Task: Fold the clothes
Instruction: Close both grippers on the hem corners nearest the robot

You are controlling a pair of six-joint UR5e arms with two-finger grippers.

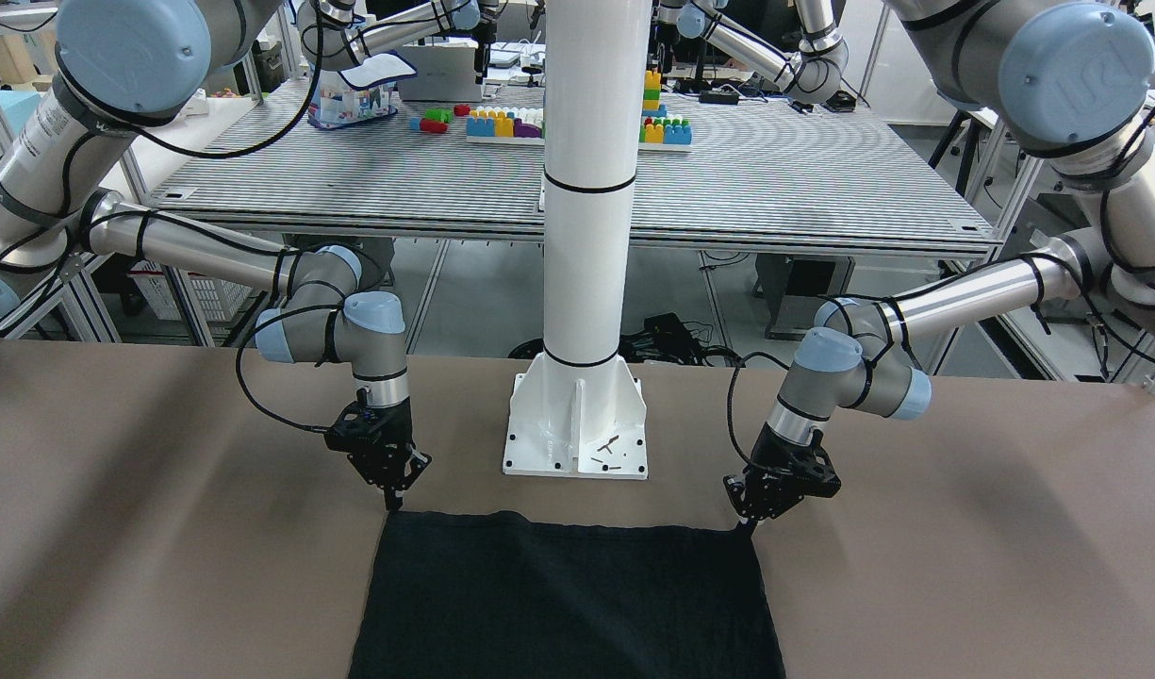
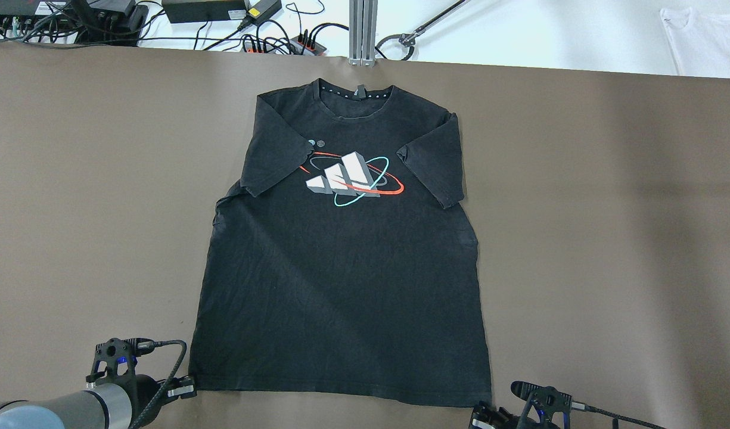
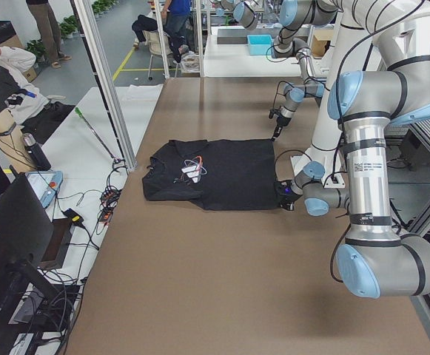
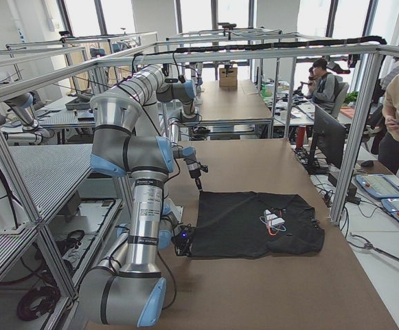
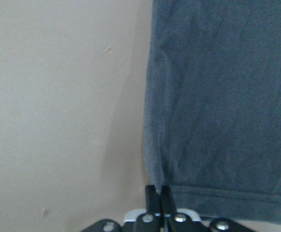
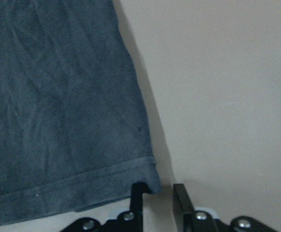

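Note:
A black T-shirt (image 2: 341, 286) with a white, red and teal chest logo lies flat on the brown table, collar away from me. It also shows in the front view (image 1: 568, 604). My left gripper (image 2: 189, 390) is at the hem's near left corner. In the left wrist view (image 5: 158, 198) its fingers are pressed together on the corner of the hem (image 5: 217, 96). My right gripper (image 2: 481, 417) is at the hem's near right corner. In the right wrist view (image 6: 158, 198) it is open, with the shirt corner (image 6: 58, 96) reaching just between its fingers.
The white pole's base plate (image 1: 577, 424) stands on the table's near edge between my arms. Cables and power bricks (image 2: 210, 12) lie beyond the far edge, and a white shirt (image 2: 704, 30) lies at the far right. Bare brown table (image 2: 609, 238) flanks the shirt.

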